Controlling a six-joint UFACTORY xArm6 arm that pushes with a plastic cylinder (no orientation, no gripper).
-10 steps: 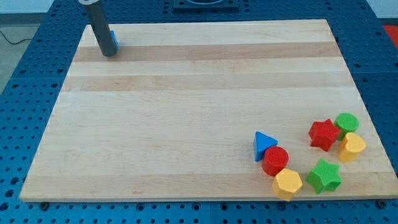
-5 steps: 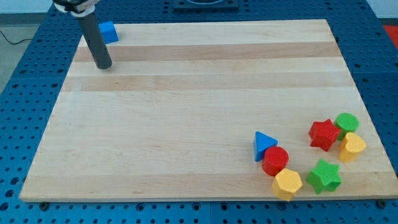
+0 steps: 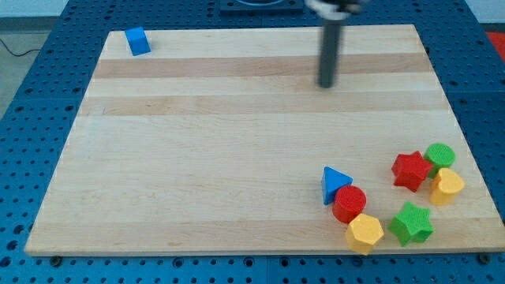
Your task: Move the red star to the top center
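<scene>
My tip (image 3: 326, 85) rests on the wooden desk (image 3: 237, 142) in its upper right part, motion-blurred, with bare wood all around it and every block well apart from it. The arm carries no claw, only the straight dark rod, so there is nothing to open or close. No container is on the desk.

The red star (image 3: 411, 170) lies near the desk's right edge, in the lower right area, far below and to the right of my tip. It lies flat, and its points spread evenly, so no long axis can be made out. A green cylinder (image 3: 439, 155) touches it on its upper right, and a yellow heart-shaped block (image 3: 447, 187) sits just beside it on its lower right.

Below the star is a green star (image 3: 411, 222). To the view's left of these, a blue triangle (image 3: 335, 183), a red cylinder (image 3: 349, 204) and a yellow hexagon (image 3: 364, 233) form a touching chain that runs down toward the bottom edge.

A blue cube (image 3: 138, 41) stands alone in the top left corner. The wood between the red star and the top centre holds only my tip.
</scene>
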